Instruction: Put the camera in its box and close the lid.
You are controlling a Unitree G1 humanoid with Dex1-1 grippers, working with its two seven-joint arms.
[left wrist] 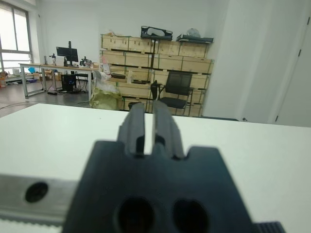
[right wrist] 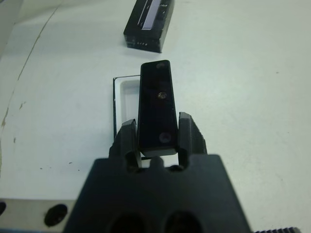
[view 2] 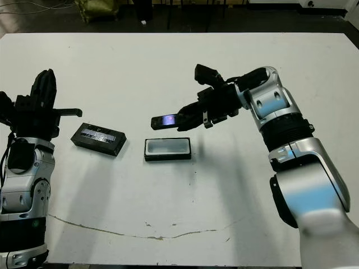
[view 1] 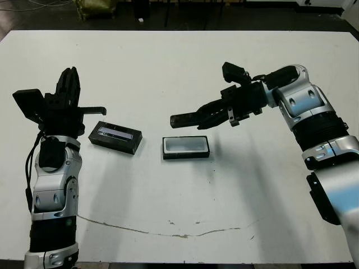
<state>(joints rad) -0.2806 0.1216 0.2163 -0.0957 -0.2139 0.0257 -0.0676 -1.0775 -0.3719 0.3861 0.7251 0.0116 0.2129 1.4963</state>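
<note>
The right gripper (right wrist: 156, 130) has its jaws clamped on one end of the camera (right wrist: 156, 109) — stiff, glossy, likely slippery — just above the box (view 1: 185, 147). Left gripper (left wrist: 144, 125): jaws nearly together, empty.

Right claw (view 2: 180, 119) grips camera (view 2: 167, 120) above box (view 2: 168, 149)

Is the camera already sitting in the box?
No, the camera is held in the right end effector above the table, and the white-lined box is empty.

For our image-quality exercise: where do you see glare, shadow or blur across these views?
Right eye view: bluish glare on the camera; soft shadows beneath the box. Left wrist view: the left end effector is blurred, the room beyond sharper. Right wrist view: mostly sharp.
</note>
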